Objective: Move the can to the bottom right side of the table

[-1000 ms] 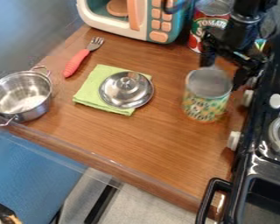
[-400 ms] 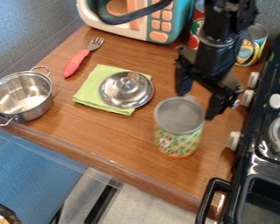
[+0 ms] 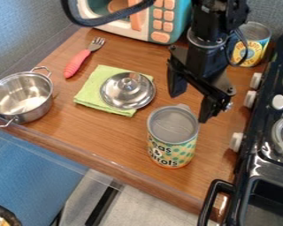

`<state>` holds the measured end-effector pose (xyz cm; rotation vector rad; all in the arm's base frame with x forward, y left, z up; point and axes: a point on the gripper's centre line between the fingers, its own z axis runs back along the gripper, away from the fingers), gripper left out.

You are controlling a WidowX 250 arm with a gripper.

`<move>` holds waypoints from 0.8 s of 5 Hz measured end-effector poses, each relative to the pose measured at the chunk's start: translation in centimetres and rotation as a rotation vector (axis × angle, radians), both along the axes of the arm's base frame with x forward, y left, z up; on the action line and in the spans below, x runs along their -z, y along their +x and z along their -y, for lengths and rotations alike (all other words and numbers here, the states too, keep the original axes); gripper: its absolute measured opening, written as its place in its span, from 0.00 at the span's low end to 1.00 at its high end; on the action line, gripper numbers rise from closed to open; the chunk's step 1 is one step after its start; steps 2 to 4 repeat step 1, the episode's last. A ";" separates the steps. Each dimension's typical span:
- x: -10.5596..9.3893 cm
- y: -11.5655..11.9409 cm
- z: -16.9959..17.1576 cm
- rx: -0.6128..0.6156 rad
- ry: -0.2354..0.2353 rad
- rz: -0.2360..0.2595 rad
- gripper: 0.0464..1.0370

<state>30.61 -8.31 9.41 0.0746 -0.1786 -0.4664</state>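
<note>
Two fingers stand apart on my gripper (image 3: 190, 108) behind the dotted can (image 3: 172, 148), now nearer the wooden table's front edge (image 3: 108, 168), so I'd likely steer it rightward next

A brown wood-grain tabletop (image 3: 132, 145) spans the center of the frame. A gray-blue wall (image 3: 20, 26) borders it at upper left. A blue surface (image 3: 32, 170) occupies lower left; light-gray flooring (image 3: 144, 207) lies at bottom center.
</note>
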 end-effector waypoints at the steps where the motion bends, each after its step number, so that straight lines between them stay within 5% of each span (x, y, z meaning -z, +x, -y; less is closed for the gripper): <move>1: -3.9 1.8 0.1 0.000 -0.036 0.127 0.96; 4: -3.9 1.8 0.1 0.000 -0.036 0.127 0.96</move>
